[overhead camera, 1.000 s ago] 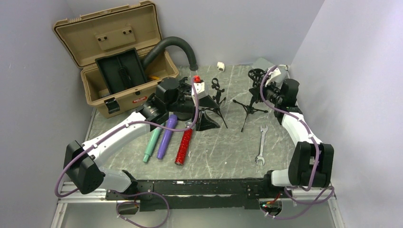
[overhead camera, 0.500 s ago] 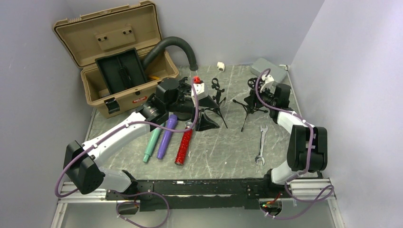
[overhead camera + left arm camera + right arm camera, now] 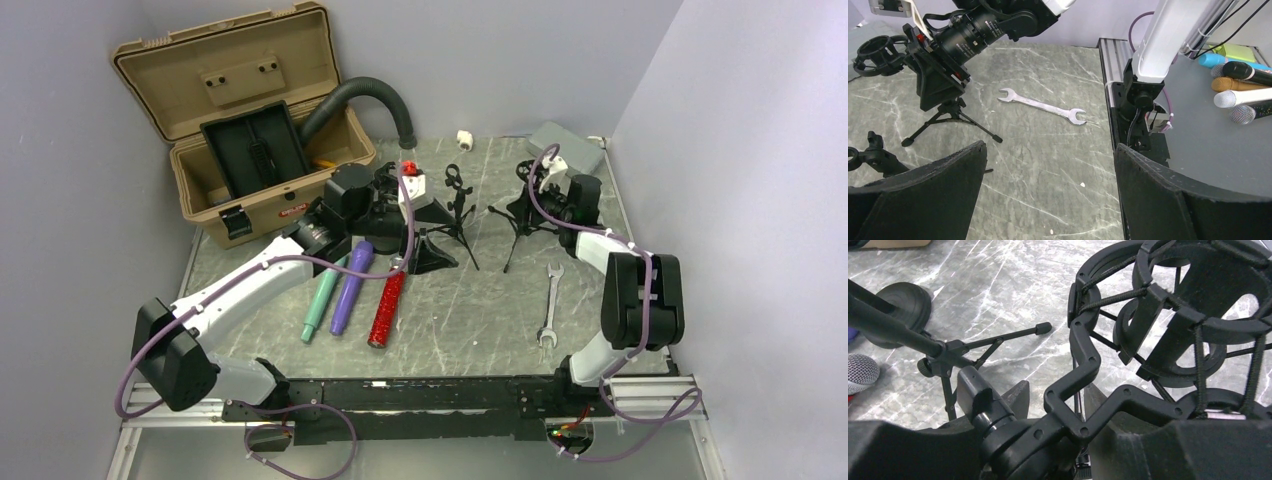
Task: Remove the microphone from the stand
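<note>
Right end effector sits astride the stand, far right; I cannot tell whether it grips. Left end effector wide, empty. Microphones lie left on bench, spanner nearer

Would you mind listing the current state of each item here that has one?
Toolbox: lid open.
Left gripper: open, empty.
Right gripper: jaws astride the stand joint, grip unclear.
Shock mount: on stand, no microphone inside.
Red microphone: lying flat, unmounted.
</note>
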Action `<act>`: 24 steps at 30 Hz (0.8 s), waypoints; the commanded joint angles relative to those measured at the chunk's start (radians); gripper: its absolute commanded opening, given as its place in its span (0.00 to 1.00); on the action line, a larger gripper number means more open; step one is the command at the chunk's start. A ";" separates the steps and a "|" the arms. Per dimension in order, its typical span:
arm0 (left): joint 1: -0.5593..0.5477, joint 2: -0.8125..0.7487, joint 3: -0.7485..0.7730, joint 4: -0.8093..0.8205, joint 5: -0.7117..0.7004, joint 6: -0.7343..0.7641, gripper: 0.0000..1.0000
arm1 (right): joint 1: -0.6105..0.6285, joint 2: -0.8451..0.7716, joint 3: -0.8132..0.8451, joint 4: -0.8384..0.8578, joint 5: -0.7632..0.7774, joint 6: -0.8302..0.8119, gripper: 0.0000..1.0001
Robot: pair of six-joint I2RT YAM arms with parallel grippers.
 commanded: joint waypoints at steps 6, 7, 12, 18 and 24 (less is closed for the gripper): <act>0.021 -0.049 -0.012 0.031 -0.007 0.020 0.99 | 0.026 0.040 0.042 0.103 0.038 0.009 0.41; 0.022 -0.051 -0.013 0.031 -0.010 0.018 0.99 | 0.026 0.042 0.044 0.107 0.040 0.011 0.40; 0.036 -0.061 -0.019 0.037 -0.027 0.007 0.99 | 0.035 0.043 0.044 0.120 0.050 0.016 0.38; 0.055 -0.074 -0.020 0.042 -0.072 -0.009 1.00 | 0.043 0.045 0.050 0.128 0.073 0.020 0.38; 0.090 -0.097 -0.022 0.045 -0.125 -0.058 0.99 | 0.043 0.064 0.079 0.134 0.093 0.032 0.38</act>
